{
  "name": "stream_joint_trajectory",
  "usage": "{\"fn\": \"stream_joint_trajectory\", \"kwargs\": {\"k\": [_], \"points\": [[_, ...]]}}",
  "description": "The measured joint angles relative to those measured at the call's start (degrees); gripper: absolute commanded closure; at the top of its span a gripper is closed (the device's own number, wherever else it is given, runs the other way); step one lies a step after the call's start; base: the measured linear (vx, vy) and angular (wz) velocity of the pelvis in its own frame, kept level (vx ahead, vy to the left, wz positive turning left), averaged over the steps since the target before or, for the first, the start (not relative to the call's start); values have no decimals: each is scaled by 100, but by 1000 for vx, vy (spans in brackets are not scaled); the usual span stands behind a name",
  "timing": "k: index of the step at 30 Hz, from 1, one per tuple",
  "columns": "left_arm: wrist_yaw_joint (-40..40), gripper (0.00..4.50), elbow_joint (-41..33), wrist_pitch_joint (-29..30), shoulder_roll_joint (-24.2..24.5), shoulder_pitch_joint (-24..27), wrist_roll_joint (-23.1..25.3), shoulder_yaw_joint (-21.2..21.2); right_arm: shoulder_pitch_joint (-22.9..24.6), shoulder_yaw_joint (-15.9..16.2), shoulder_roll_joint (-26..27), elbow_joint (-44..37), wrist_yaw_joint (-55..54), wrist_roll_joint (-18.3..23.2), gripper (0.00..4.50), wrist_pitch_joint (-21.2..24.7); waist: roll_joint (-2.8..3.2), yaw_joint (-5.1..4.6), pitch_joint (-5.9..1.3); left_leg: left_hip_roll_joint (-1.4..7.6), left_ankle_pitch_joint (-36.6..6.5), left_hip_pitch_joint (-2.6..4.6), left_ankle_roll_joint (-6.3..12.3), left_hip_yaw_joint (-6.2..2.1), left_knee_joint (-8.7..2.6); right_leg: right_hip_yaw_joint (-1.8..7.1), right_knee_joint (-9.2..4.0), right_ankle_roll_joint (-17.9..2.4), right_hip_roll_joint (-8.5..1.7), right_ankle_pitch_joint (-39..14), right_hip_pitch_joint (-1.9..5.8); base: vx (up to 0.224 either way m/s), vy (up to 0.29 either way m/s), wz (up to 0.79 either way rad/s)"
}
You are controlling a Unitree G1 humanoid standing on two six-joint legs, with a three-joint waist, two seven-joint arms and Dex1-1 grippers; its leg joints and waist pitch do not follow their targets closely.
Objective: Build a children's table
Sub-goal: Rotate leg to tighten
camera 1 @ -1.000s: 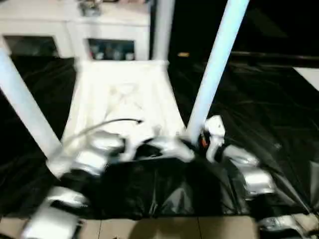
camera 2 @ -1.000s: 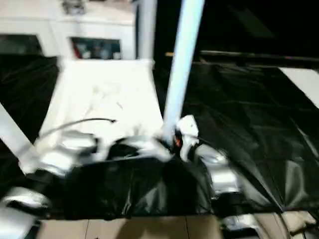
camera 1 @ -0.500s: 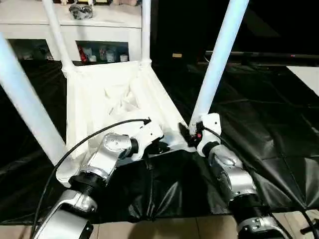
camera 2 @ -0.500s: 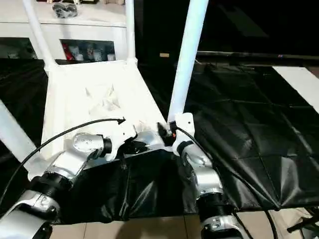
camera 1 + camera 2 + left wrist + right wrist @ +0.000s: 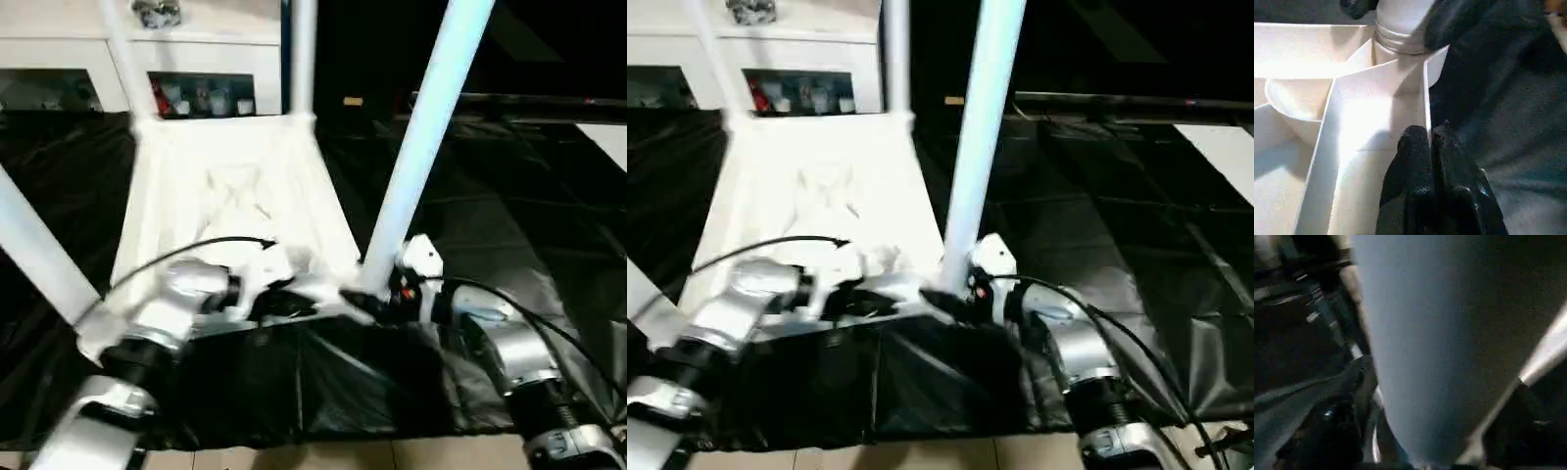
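Observation:
The children's table lies upside down, its white ribbed underside (image 5: 225, 186) facing up and four white legs standing in the corner sockets. The near right leg (image 5: 421, 127) rises from the socket closest to my hands. My left gripper (image 5: 1431, 134) is shut on the top's near rim beside that socket (image 5: 1400, 44). My right gripper (image 5: 380, 294) is open, with a black finger (image 5: 1449, 19) on each side of that leg's base.
A white cabinet with glass doors (image 5: 196, 69) stands behind the table. A black sheet (image 5: 509, 196) covers the floor around it, with wrinkles near my arms. Pale floor tiles (image 5: 294, 455) show at the near edge. The near left leg (image 5: 34, 255) slants beside my left arm.
The whole picture has shifted with the camera. Both grippers stay at the near right corner; my right forearm now lies lower and further out to the right.

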Motion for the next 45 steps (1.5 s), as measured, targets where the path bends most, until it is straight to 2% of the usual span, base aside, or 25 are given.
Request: {"fn": "stream_joint_trajectory", "kwargs": {"k": [7, 21, 25, 27, 31, 37, 38, 39, 41, 44, 45], "points": [[-434, 450, 100, -52, 151, -45, -67, -97, -285, 241, -279, 280, 962, 76, 204, 118, -3, 115, 7, 8, 0, 9, -1, 3, 18, -2, 18, 0, 1, 0, 2, 0, 0, 0], [-485, 450, 176, -32, 198, -69, -136, -81, -315, 184, -133, 379, 1083, 138, 212, 182, -3, 124, 8, 9, -1, 15, -4, 3, 22, -4, 24, 0, 1, 0, 7, 0, 0, 0], [231, 450, 161, 247, -12, -91, 1, 35, 10, -306, 433, 258, -415, 169, 212, 216, 11, 79, 9, 4, -9, 29, -47, 3, 25, 6, 31, -16, -1, 19, 14, 0, 0, 0], [671, 450, 118, 391, -193, -83, 93, 84, 140, -537, 714, 124, -1189, 108, 212, 347, -3, 76, 15, 4, -9, 32, -49, 1, 23, 5, 27, -20, -1, 29, 19, 0, 0, 0], [1301, 450, -93, 702, -526, -40, 282, 83, 429, -859, 1239, -269, -2570, -71, 214, 518, -10, 54, 12, -2, -8, 32, -50, 0, 23, 12, 4, 9, -3, 40, 21, 0, 0, 0], [2015, 450, -501, 1135, -914, 131, 479, 79, 678, -1074, 2067, -760, -4474, -548, 214, 693, -3, 28, -3, -5, -7, 32, -52, -1, 8, 15, -1, 30, -3, 36, 18, 0, 0, 0], [2061, 450, -550, 1166, -941, 157, 493, 76, 707, -1073, 2111, -815, -4588, -595, 214, 697, 2, 24, -6, -8, -7, 31, -52, -1, 5, 17, -3, 36, -4, 32, 18, 0, 0, 0], [2077, 450, -585, 1184, -955, 172, 502, 72, 738, -1072, 2124, -870, -4618, -636, 179, 700, 8, 21, -7, -9, -7, 29, -52, -1, 4, 18, -4, 42, -4, 29, 17, 0, 0, 0], [2059, 450, -646, 1198, -954, 195, 504, 65, 794, -1069, 2130, -955, -4634, -675, 144, 673, 13, 5, -7, -10, -7, 26, -52, -1, 2, 19, -5, 53, -4, 22, 16, 0, 0, 0], [1977, 450, -668, 1152, -943, 197, 504, 60, 787, -1069, 2074, -933, -4458, -587, 140, 647, 19, -11, -3, -10, -7, 21, -52, -1, 1, 18, -5, 47, -5, 26, 14, 0, 0, 0], [1940, 450, -670, 1121, -911, 198, 497, 60, 748, -1068, 1995, -910, -4292, -527, 110, 665, 22, -22, -1, -10, -7, 21, -52, -1, 1, 19, -5, 42, -5, 29, 14, 0, 0, 0]]}}
